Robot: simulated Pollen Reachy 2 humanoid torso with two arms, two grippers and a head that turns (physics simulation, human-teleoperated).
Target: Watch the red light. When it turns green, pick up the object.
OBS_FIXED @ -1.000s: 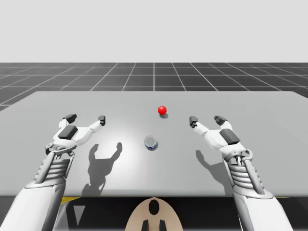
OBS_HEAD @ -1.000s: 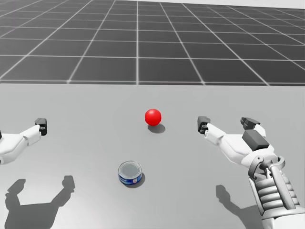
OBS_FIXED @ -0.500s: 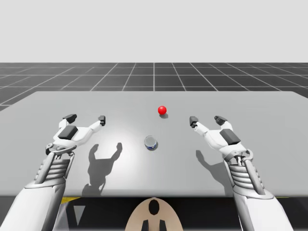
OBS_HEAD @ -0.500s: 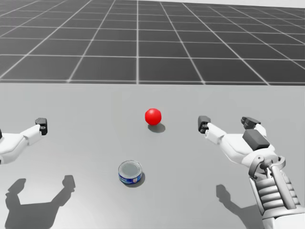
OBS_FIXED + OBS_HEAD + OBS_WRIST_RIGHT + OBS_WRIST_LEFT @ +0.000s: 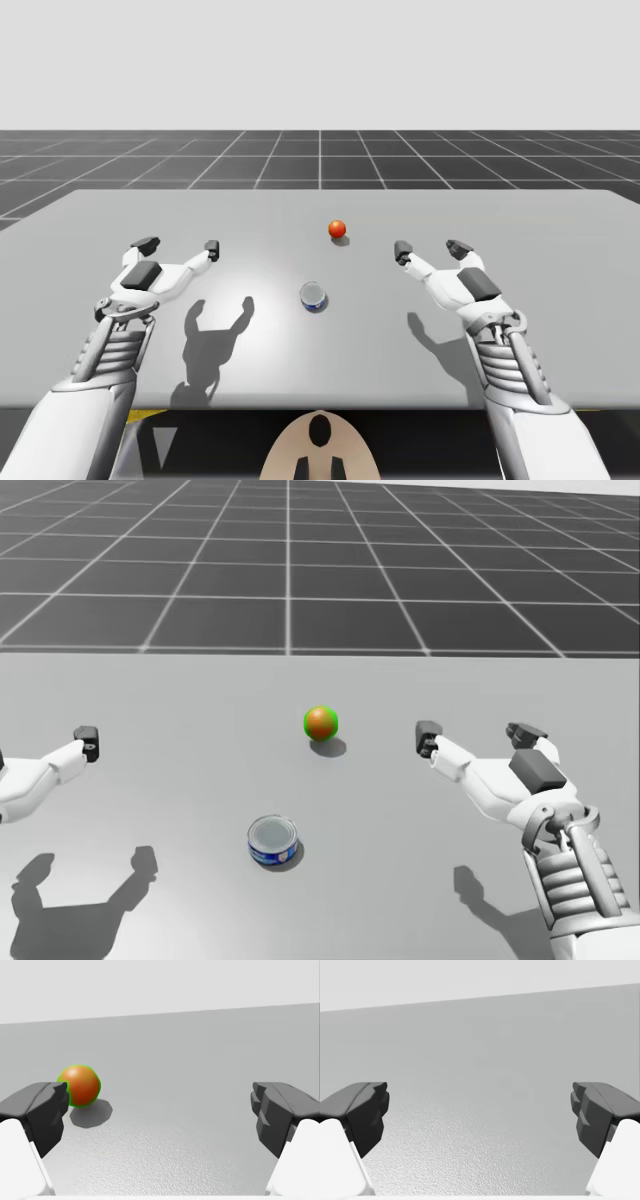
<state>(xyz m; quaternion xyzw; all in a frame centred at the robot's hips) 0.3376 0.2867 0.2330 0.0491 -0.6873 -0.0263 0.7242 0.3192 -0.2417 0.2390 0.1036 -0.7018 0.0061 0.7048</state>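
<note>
Near the middle of the grey bench [image 5: 520,215], a short round tin can [image 5: 272,841] with a blue label and a silvery lid is standing upright. It is lying between the two arms and nearer the bench's near edge than the small signal ball [image 5: 321,723]. That ball is sitting just beyond the can toward the far edge and is glowing orange-red with a green rim, so it is reading as neither plainly red nor plainly green.

The can is looking rigid and hard to damage, probably light to moderate in weight. Its smooth curved wall is likely slippery. The sound hold is across the width, on the side wall below the lid rim. Because the wall is low, the fingers would be working close to the bench surface.

Its axis is pointing straight up, with the lid facing the ceiling. It is wider than it is tall, so its longer measure is running across the lid. Being round, it is favouring no direction of approach.

The left jaws, at the end of the left arm [image 5: 140,275], are hanging spread wide over bare bench, gripping nothing. The right jaws, on the right arm [image 5: 470,285], are equally wide and empty, with the ball ahead of them beside one finger.
</note>
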